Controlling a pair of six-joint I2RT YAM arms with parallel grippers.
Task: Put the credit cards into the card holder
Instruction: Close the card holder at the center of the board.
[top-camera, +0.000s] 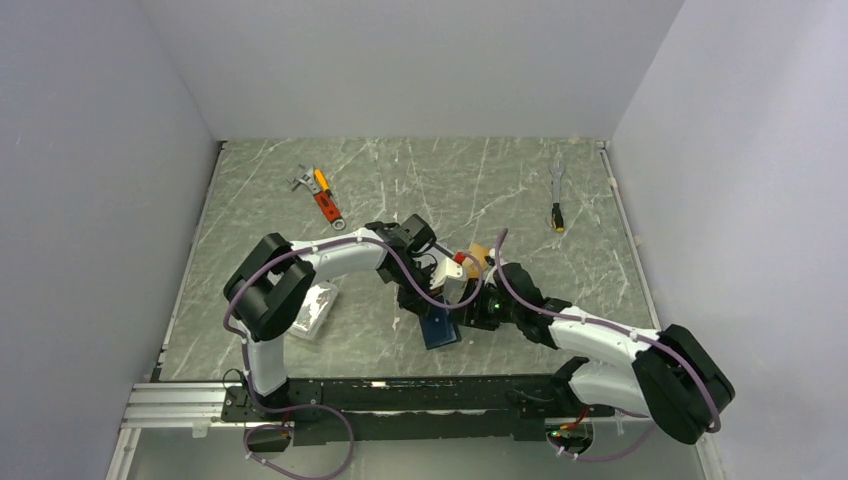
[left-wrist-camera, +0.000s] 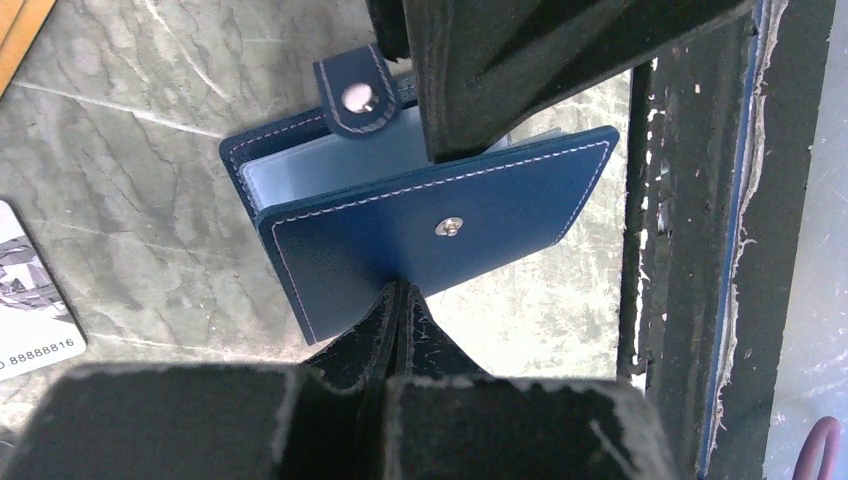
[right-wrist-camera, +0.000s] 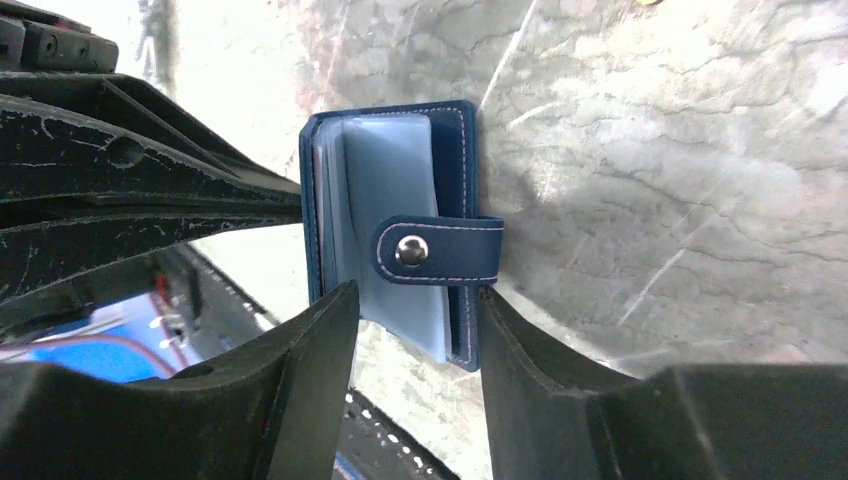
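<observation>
The card holder is a navy snap wallet, standing partly open on the marble table near its front middle. My left gripper is shut on the lower edge of its front cover. My right gripper is open, its fingers straddling the holder's lower end, with the pale inner pockets between them. A silver-white credit card lies flat behind the holder. An orange-gold card lies just beyond both grippers and shows at the corner of the left wrist view.
A clear plastic box lies by the left arm. An orange-handled wrench rests at the back left and a slim tool at the back right. A black rail runs along the near edge.
</observation>
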